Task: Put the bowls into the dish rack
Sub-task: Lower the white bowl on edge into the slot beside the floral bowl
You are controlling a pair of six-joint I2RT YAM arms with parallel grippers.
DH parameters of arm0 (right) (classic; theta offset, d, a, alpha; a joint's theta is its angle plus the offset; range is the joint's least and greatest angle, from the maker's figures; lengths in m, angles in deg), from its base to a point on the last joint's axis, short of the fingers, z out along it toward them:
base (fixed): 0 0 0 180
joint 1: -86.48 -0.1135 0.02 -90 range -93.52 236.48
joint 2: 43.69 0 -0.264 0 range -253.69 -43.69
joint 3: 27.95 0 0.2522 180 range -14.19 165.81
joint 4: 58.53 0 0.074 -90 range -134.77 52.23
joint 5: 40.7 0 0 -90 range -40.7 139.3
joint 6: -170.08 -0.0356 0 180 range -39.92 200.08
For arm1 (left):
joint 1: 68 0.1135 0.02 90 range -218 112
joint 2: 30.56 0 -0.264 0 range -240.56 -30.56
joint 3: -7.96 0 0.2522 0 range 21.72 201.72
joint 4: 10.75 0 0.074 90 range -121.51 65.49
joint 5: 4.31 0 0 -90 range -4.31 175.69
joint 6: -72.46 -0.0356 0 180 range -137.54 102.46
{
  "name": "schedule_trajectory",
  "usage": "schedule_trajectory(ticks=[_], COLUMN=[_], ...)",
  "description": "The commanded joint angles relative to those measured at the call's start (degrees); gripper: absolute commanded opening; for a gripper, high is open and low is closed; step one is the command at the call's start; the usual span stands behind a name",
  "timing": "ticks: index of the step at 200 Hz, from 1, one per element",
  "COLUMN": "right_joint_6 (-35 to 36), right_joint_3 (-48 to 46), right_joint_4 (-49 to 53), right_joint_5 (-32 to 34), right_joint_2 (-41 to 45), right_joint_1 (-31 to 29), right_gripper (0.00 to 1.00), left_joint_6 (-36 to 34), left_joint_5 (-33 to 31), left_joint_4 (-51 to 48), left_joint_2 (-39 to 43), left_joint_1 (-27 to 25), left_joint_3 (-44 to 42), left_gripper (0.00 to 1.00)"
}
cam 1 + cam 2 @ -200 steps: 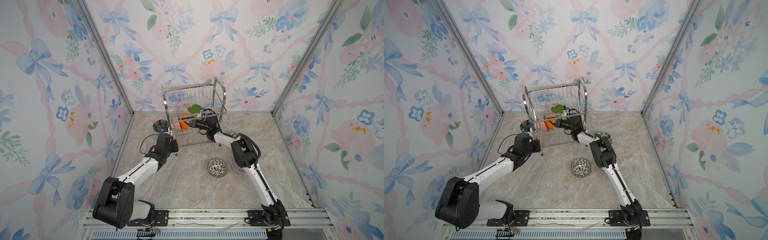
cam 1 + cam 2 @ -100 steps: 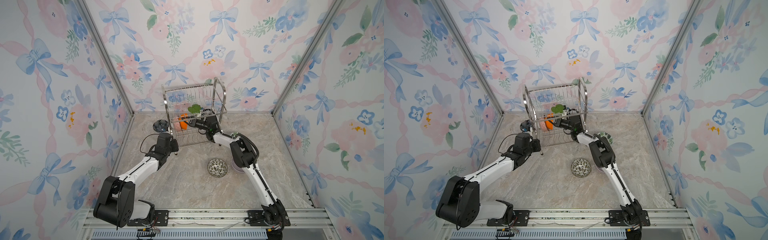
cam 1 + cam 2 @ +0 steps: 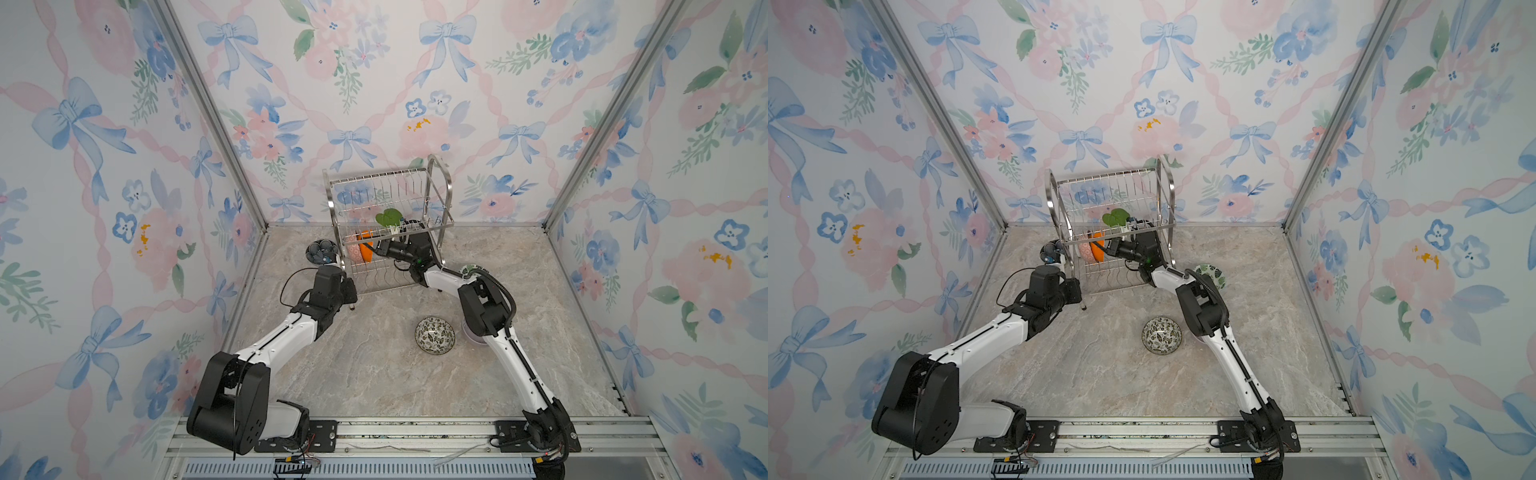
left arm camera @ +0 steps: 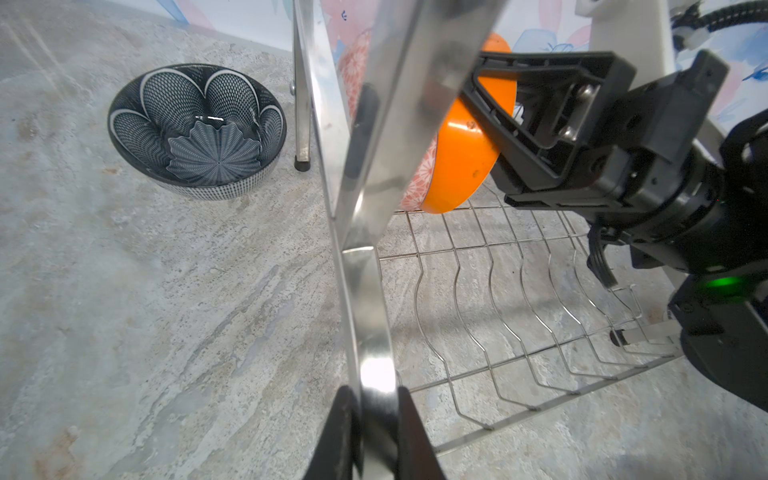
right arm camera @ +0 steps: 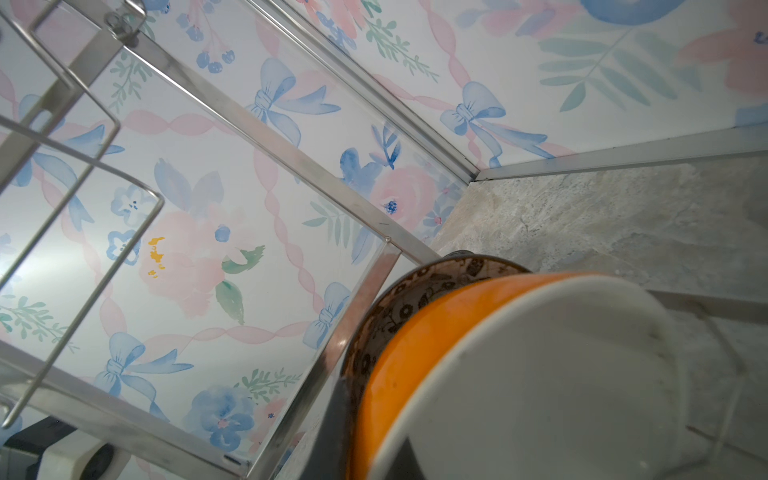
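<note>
Left wrist view. The right gripper (image 4: 478, 87) enters from the right of the frame, jaws pinched on the rim of the orange bowl (image 4: 457, 141).

- The bowl sits at the gripper's tip, on edge rather than flat. Its rim plane is upright, its mouth faces back toward the gripper, and its orange underside faces frame left.
- It is inside the dish rack (image 4: 316, 104) on the lower tier, at upper centre of the frame, low over the far end of the wire shelf (image 4: 519, 332).
- Just beyond it, toward frame left, the pink bowl (image 4: 355, 66) stands on edge the same way.

Right wrist view. The orange bowl's underside overlaps the pink bowl's patterned mouth. I cannot tell whether they touch. I also cannot tell whether the lower edge is seated on the wires.

The left gripper (image 4: 374, 432), at bottom centre of the left wrist frame, is pressed together on a steel strip (image 4: 365, 291) of the rack's side frame. I read this as bracing the rack.

Judgement: letting go depends on the bowl's edge dropping between two shelf wires. For that, the rim plane should stay parallel with the pink bowl's. The right arm is the one in place, and the left is occupied.

Not yet loaded:
- The dark bowl (image 4: 199, 133) is on the table (image 4: 166, 291) at upper left of the frame, outside the rack's leg.
- In a top view, a speckled bowl (image 3: 434, 335) lies on the table below centre.
</note>
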State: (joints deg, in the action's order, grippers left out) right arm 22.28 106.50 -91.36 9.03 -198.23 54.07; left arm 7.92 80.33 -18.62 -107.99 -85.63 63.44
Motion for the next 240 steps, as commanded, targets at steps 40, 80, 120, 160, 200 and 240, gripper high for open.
schedule_trajectory(ticks=[40,80,120,160,200,240], right_joint_6=[7.7,12.6,17.2,18.6,18.3,17.4], right_joint_3=[2.9,3.5,4.9,6.3,5.8,4.2], right_joint_4=[9.8,15.5,22.1,25.3,24.6,22.6], right_joint_5=[0.2,-0.5,-0.2,-0.9,-1.1,-1.3], right_joint_2=[-1.6,-1.3,-1.3,-1.6,-1.1,0.1], right_joint_1=[-0.1,-0.1,-0.2,-0.1,-0.1,0.0], right_gripper=[0.00,0.00,0.04,0.07,0.19,0.26], left_joint_6=[1.0,1.1,1.0,1.1,1.1,1.1], left_joint_5=[0.8,0.9,0.9,1.0,1.0,1.0], left_joint_4=[-4.2,-4.2,-4.3,-4.3,-4.3,-4.5], left_joint_2=[-1.3,-1.5,-1.7,-1.8,-1.7,-1.7], left_joint_1=[-0.2,-0.2,-0.2,-0.2,-0.2,-0.2], left_joint_3=[-0.6,-0.6,-0.4,-0.4,-0.4,-0.4], left_gripper=[0.00,0.00,0.00,0.00,0.00,0.00])
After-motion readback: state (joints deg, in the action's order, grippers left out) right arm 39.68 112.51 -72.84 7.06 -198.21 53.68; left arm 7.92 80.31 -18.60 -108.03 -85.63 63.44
